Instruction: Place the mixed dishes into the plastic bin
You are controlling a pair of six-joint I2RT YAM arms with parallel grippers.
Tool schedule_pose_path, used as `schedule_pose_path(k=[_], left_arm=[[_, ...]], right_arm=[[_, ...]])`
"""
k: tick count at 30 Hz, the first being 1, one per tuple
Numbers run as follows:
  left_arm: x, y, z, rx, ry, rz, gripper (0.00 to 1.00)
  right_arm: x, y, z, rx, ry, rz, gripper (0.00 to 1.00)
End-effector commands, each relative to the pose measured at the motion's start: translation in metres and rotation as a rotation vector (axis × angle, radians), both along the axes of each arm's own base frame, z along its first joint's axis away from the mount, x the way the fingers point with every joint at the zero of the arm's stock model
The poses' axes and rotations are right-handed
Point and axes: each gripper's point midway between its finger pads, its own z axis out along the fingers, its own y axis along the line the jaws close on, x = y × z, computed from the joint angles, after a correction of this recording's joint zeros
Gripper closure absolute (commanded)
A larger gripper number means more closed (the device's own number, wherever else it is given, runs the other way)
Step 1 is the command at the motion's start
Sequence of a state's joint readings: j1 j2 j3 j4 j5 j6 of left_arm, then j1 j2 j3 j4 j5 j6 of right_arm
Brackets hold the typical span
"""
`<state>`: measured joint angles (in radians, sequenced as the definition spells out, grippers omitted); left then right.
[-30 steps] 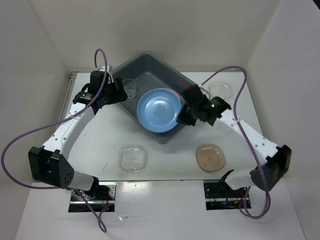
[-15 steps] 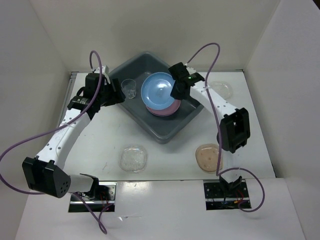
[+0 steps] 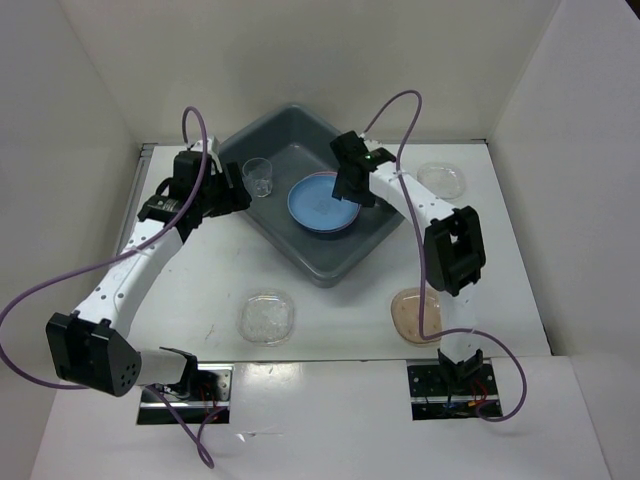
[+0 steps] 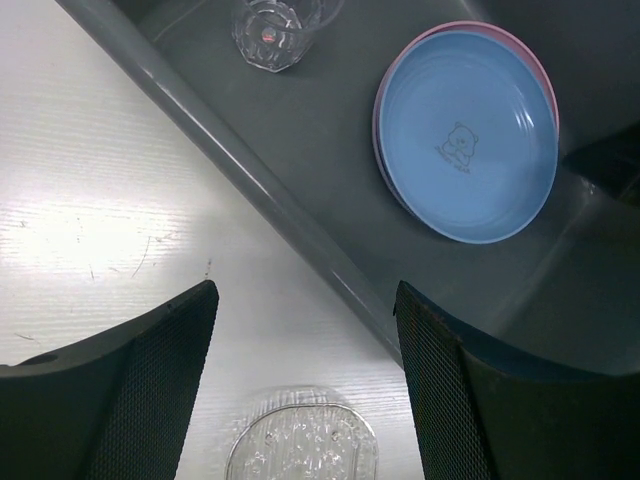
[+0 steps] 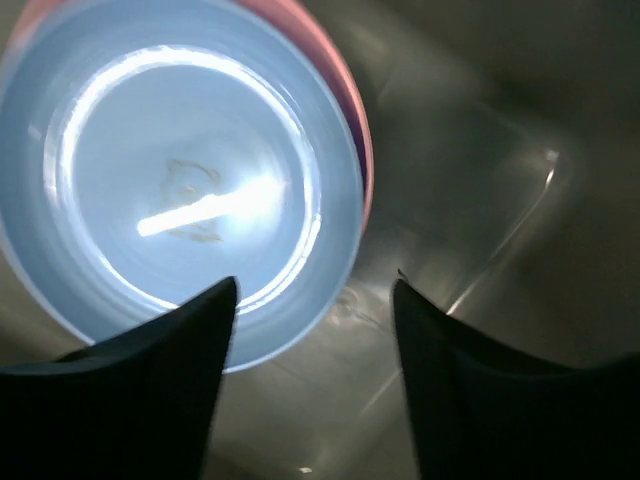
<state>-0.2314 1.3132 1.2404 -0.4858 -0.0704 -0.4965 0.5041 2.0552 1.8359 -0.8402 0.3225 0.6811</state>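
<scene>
As right claw is being spread from earlier pinch, blue plate is being left lying on pink plate inside plastic bin. Left claw is being held spread, empty, over bin rim. Tan dish, near clear dish, far clear dish are being left on desk.

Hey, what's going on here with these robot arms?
They are loading dishes into the grey bin. The right gripper hangs over it, jaws open, above a blue plate lying on a pink plate. The left gripper, also open, hovers at the bin's left rim near a clear cup inside. Two clear dishes and a tan dish wait on the table.
</scene>
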Motion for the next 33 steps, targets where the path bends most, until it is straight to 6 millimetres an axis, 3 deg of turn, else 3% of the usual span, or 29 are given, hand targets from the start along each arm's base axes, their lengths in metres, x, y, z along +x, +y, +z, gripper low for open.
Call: schedule_pose_path(k=[1,4,6,7,8,10,11,12,14,15,16,17,19,23,27,33], left_arm=[[0.005,0.002,0.013,0.004,-0.059,-0.002,0.21],[0.005,0.002,0.013,0.004,-0.059,-0.002,0.21],[0.003,0.003,0.008,0.007,-0.048,-0.002,0.21],[0.003,0.003,0.008,0.007,-0.048,-0.002,0.21],[0.003,0.003,0.008,0.007,-0.048,-0.002,0.21],[0.003,0.001,0.008,-0.006,-0.046,-0.004,0.21],[0.003,0.001,0.008,-0.006,-0.046,-0.004,0.21],[0.003,-0.001,0.006,-0.011,-0.045,-0.012,0.21],[0.003,-0.001,0.006,-0.011,-0.045,-0.012,0.21],[0.002,-0.003,0.006,-0.017,-0.043,-0.021,0.21],[0.001,-0.003,0.002,-0.015,-0.034,-0.021,0.21],[0.001,-0.003,0.002,-0.015,-0.034,-0.021,0.21],[0.001,-0.004,0.0,-0.02,-0.033,-0.028,0.21],[0.0,-0.008,-0.008,-0.027,-0.013,-0.044,0.21],[-0.001,-0.009,-0.015,-0.029,0.006,-0.052,0.21],[-0.004,-0.01,-0.026,-0.029,0.035,-0.059,0.21]], right_arm=[[0.031,-0.009,0.048,-0.059,-0.145,-0.021,0.29],[0.036,-0.028,0.095,-0.062,-0.232,-0.056,0.27],[0.045,-0.059,0.112,-0.015,-0.273,-0.119,0.26],[0.044,-0.076,0.13,0.019,-0.307,-0.155,0.27],[0.047,-0.115,0.125,0.031,-0.296,-0.243,0.29],[0.043,-0.155,0.132,0.048,-0.312,-0.323,0.29],[0.04,-0.175,0.121,0.034,-0.294,-0.362,0.3],[0.037,-0.21,0.114,0.018,-0.278,-0.433,0.3],[0.03,-0.243,0.09,-0.003,-0.234,-0.5,0.3],[0.024,-0.273,0.083,-0.016,-0.215,-0.565,0.31],[0.023,-0.285,0.078,-0.003,-0.217,-0.598,0.31],[0.018,-0.296,0.055,-0.003,-0.167,-0.618,0.31],[0.013,-0.323,0.037,0.024,-0.142,-0.7,0.34],[0.017,-0.335,0.007,0.085,-0.115,-0.753,0.35],[0.032,-0.335,-0.019,0.112,-0.09,-0.782,0.35],[0.057,-0.329,-0.035,0.21,-0.129,-0.812,0.35]])
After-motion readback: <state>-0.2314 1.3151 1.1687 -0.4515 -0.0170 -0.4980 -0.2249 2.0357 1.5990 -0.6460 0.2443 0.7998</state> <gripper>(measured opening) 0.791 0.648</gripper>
